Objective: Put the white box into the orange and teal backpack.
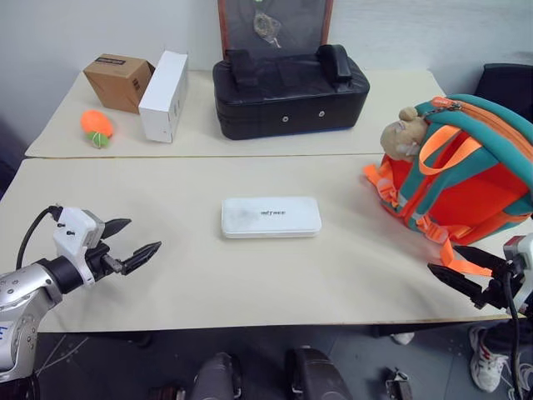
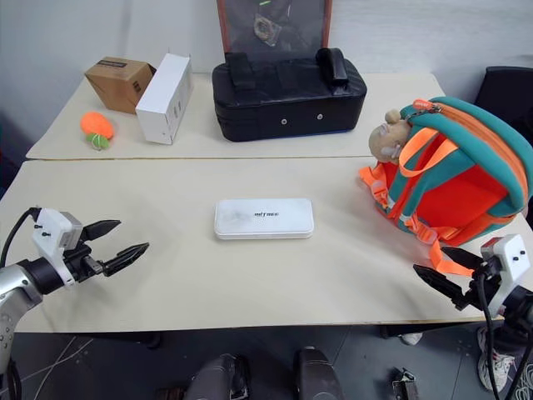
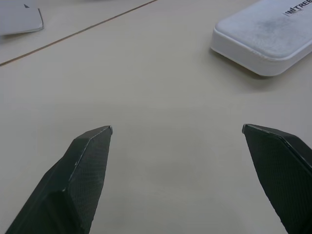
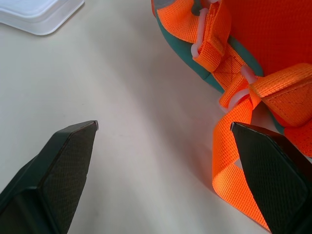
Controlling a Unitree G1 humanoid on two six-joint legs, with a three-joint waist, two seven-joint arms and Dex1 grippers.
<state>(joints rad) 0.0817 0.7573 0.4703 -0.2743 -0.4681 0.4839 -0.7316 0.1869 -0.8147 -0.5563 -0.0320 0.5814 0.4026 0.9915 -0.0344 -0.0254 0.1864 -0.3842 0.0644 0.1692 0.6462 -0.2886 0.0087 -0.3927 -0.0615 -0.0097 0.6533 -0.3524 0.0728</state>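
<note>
The white box [image 1: 271,217] lies flat mid-table, bare tabletop [image 1: 183,275] all around it, well apart from both hands. The left gripper [image 1: 133,242], fingers spread and empty, points toward its left end. The orange and teal backpack [image 1: 466,179] stands at the table's right edge; the right gripper [image 1: 456,268], fingers apart and empty, hovers just beside its trailing strap [image 4: 229,170].

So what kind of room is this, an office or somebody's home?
Probably a lab or workroom, not a home: two plain tables pushed together against a bare wall, with a black case, cardboard box and backpack laid out.
</note>
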